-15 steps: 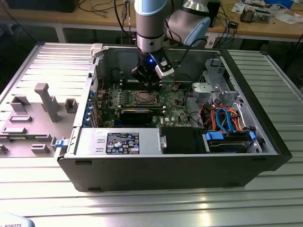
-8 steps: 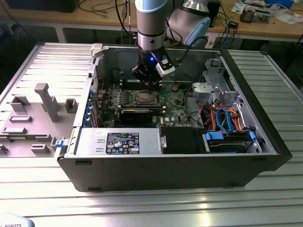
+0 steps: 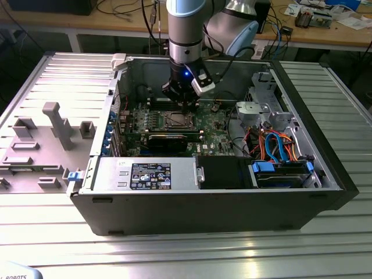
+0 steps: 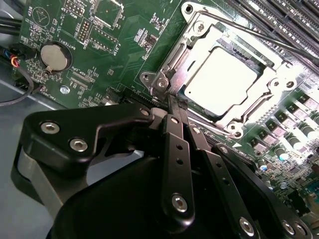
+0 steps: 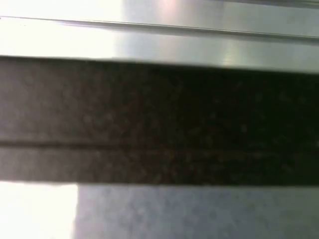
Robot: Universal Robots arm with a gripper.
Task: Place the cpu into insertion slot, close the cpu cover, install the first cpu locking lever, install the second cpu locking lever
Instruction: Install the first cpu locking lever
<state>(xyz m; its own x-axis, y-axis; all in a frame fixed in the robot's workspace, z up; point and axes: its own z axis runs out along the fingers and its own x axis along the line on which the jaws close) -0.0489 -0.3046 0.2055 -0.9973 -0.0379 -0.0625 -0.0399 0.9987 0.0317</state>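
Above the open computer case (image 3: 325, 168), the arm reaches straight down from its blue-ringed wrist, bringing the gripper (image 3: 187, 108) to the green circuit board (image 3: 218, 136) at one edge of the insertion slot (image 3: 177, 120). Second wrist view: the black fingers (image 4: 175, 130) are drawn together to a narrow tip with nothing between them, and the tip meets the near corner of the cpu cover (image 4: 195, 60), beside a corner screw. Just beyond the fingertips the cpu (image 4: 223, 80) lies flat in the slot, its pale top showing through the cover's cut-out; the cover lies down over it. A thin locking lever (image 4: 259, 35) runs along the far side of the cover. Well off to one side of the fingers sits a round coin battery (image 4: 53, 57).
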